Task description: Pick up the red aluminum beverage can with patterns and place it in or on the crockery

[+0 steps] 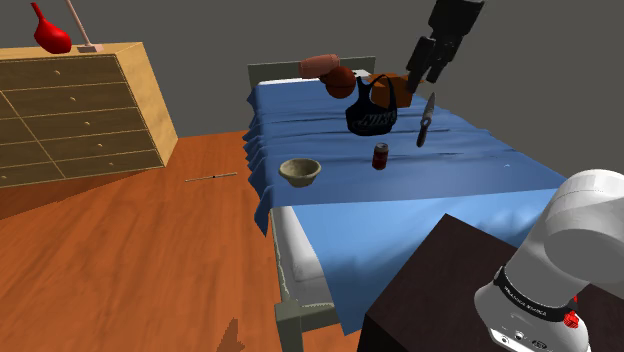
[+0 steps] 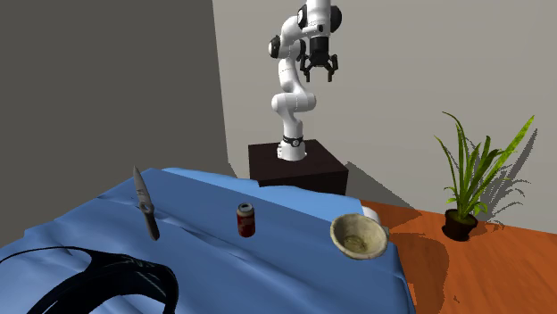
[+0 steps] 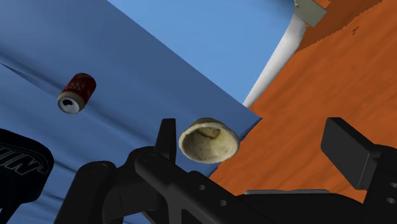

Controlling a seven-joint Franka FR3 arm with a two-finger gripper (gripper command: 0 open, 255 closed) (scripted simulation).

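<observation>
The fingers [image 3: 347, 149] were spread wide with nothing between their pads, high in the air over the bed [image 1: 470, 170]. In the second exterior view the arm [image 2: 287, 85] rose from its dark stand [image 2: 299, 169], and the fingers [image 2: 309, 70] pointed down, well apart from everything on the sheet.

The can [image 1: 380, 156], red with a pale pattern, stood upright on the blue sheet near the middle of the bed. In the wrist view the can [image 3: 76, 92] showed its silver top, well off to one side of the fingers. The bowl [image 1: 300, 173], beige and upright, sat near the sheet's edge. It was to the shoulder view's left of the can and apart from it. In the wrist view the bowl [image 3: 208, 140] appeared between the two fingers, untouched and well below them.

A knife [image 1: 426, 120] stood nearly on end on the sheet, to the shoulder view's right of the can. A black bag [image 1: 372, 112] with white lettering sat behind the can toward the bed's head. Beyond it were what looked like brown cushions [image 1: 335, 75], though they were hard to make out.

A dresser [image 1: 70, 110] with a red vase [image 1: 50, 35] on top stood on the wooden floor [image 1: 150, 260]. In the second exterior view a potted plant [image 2: 469, 178] stood on the floor by the wall.
</observation>
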